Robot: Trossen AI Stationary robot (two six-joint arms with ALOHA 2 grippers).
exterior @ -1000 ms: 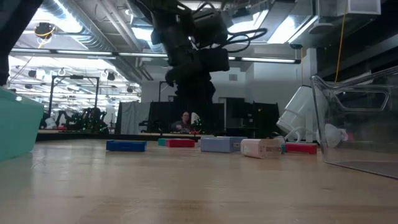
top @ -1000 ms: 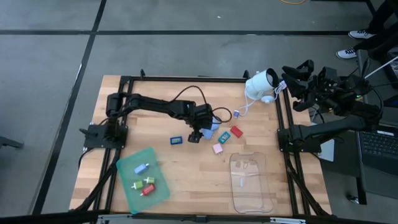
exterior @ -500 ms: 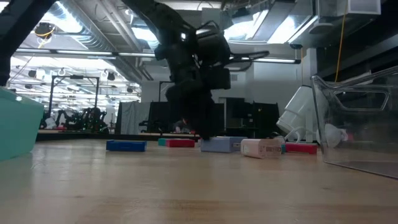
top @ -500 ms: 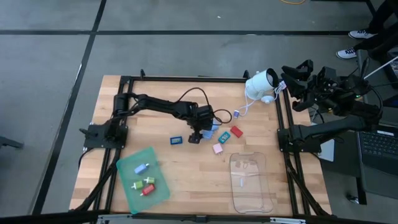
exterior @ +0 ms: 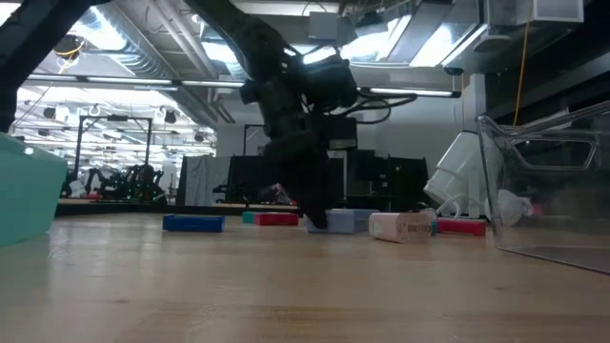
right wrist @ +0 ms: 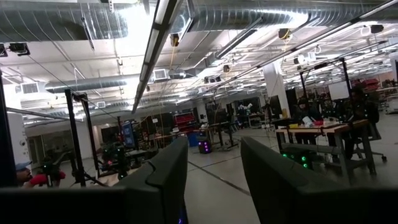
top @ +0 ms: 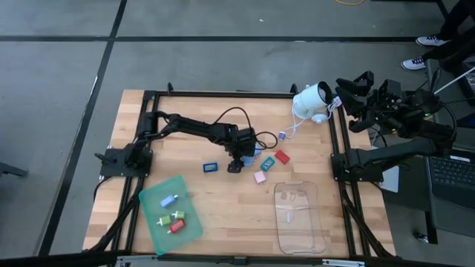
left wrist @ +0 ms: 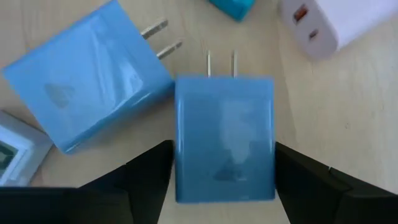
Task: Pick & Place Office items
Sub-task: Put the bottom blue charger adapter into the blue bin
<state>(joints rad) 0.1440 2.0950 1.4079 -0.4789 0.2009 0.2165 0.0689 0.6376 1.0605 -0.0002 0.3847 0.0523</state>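
The left tool (top: pixel 236 165) is down near the middle of the tabletop (top: pixel 223 215), its fingers open on both sides of a blue plug (left wrist: pixel 224 137). It should close gently and lift straight up. The right tool (top: pixel 355 90) waits past the right edge, open, facing a big bright room.

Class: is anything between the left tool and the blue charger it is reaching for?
Nothing visible. The left tool has a finger on each side of the blue charger; a second blue charger lies beside it.
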